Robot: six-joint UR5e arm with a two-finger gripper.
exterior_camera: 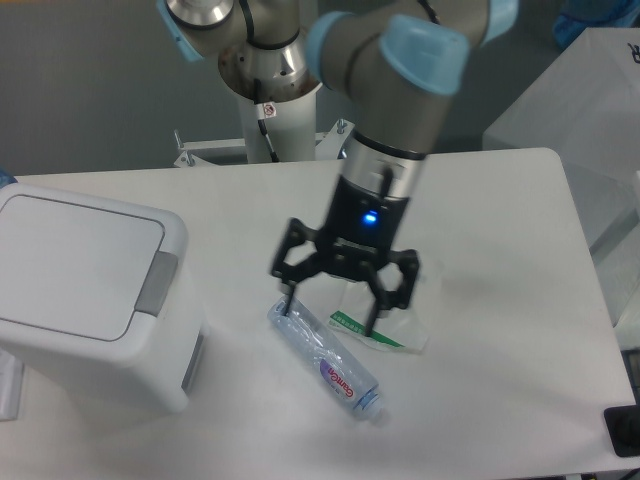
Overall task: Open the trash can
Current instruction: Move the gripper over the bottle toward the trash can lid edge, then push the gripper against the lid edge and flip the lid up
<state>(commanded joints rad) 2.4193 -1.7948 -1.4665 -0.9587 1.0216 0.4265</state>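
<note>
With its lid flat, the trash can (85, 290) remains unopened as the tool (330, 305), fingers apart, hovers over a plastic bottle (325, 362) on the table (500, 300).

Gripper (330, 303), fingers spread, hangs over table (500, 250) center, directly above plastic bottle (327, 362) and clear wrapper (385, 328). Bare tabletop lies between bottle and trash can (90, 300) at left, so the lid's grey tab (157, 283) is unobstructed. Wide free surface right of wrapper.
</note>
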